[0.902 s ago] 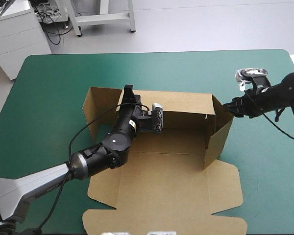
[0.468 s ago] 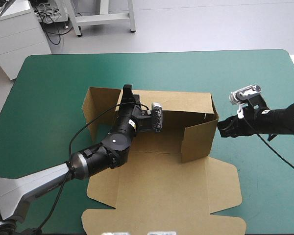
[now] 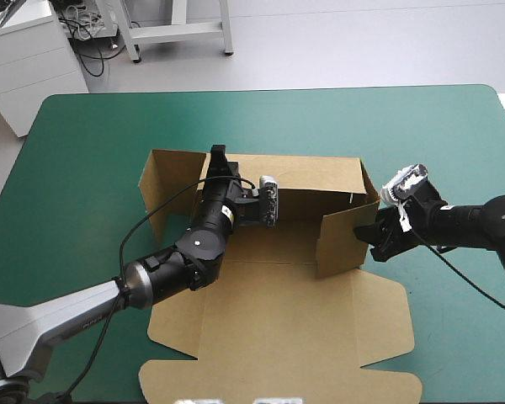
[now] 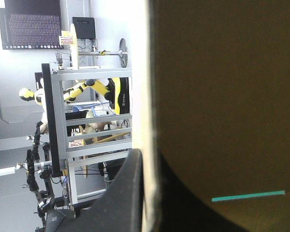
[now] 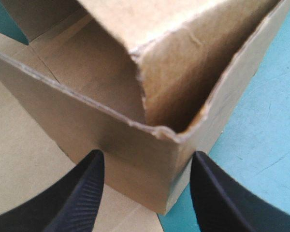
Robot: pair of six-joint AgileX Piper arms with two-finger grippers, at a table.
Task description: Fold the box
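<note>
Raising walls, I judge: my left pincer point(image 3: 220, 158) clamps the box point(image 3: 278, 320) by its back wall, frame centre on the table point(image 3: 84, 151); right pincer point(image 3: 369, 237) stands open astride the right flap point(image 3: 337, 244) (angled inward). Next, nudge it square.

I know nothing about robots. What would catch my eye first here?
A half-built brown box sprawls mid-table on the teal-green cover, back wall raised, lid flat toward the near edge. The left pincer is clamped on the back wall's top edge, while the right pincer, open, straddles the box's right-hand upright corner.
</note>
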